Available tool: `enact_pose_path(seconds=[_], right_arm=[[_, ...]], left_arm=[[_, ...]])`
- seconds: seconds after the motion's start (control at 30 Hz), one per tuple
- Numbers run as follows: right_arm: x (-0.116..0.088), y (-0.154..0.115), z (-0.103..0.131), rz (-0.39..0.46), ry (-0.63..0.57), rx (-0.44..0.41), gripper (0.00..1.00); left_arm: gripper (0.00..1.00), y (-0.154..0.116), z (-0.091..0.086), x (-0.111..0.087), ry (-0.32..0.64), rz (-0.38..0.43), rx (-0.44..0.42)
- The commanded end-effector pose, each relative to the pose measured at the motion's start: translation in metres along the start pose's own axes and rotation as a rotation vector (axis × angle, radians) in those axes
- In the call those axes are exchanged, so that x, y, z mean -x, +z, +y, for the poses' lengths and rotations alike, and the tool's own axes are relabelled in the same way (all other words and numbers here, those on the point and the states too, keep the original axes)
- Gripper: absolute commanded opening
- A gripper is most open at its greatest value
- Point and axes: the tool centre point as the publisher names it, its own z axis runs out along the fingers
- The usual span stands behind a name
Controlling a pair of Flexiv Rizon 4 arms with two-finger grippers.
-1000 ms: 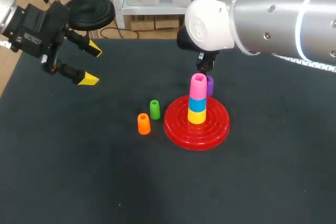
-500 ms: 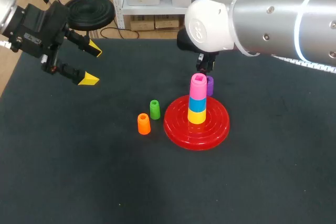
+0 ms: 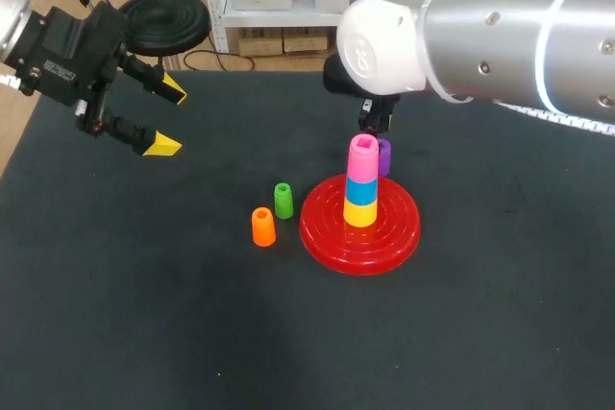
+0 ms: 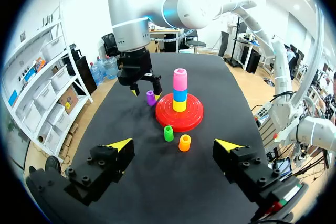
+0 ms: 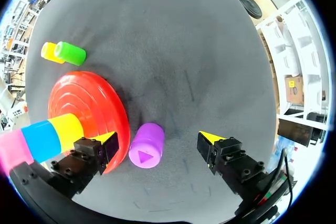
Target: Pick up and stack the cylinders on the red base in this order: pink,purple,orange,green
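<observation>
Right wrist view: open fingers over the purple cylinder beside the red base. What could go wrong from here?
1. The small purple plastic cylinder sits off-centre in the open right gripper, nearer the finger by the round red ridged base; closing could shove or tip it.
2. That finger overlaps the base's rim in this view; descending, it may strike the rim or the yellow-blue-pink stack.

hd: high, rear | L wr: far, low | R wr: close, overhead | shared: red base (image 3: 396, 226)

Robotics lab, robot arms (image 3: 480, 36), black worktable (image 3: 144, 314)
</observation>
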Motion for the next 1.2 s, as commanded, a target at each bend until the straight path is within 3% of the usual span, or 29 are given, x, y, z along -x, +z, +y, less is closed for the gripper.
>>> enact_pose_path(seconds=[0.03, 0.77, 1.2], right_arm=[[0.001, 0.001, 0.001, 0.013, 0.001, -0.002, 0.0], [0.006, -0.003, 0.004, 0.015, -0.005, 0.002, 0.0], [-0.011, -0.036, -0.005, 0.01, 0.063, -0.032, 0.0]], left_arm=[[1.0, 0.0, -0.001, 0.0, 0.001, 0.0, 0.003], [1.0, 0.0, -0.001, 0.0, 0.001, 0.0, 0.003], [1.0, 0.0, -0.001, 0.0, 0.001, 0.0, 0.003]])
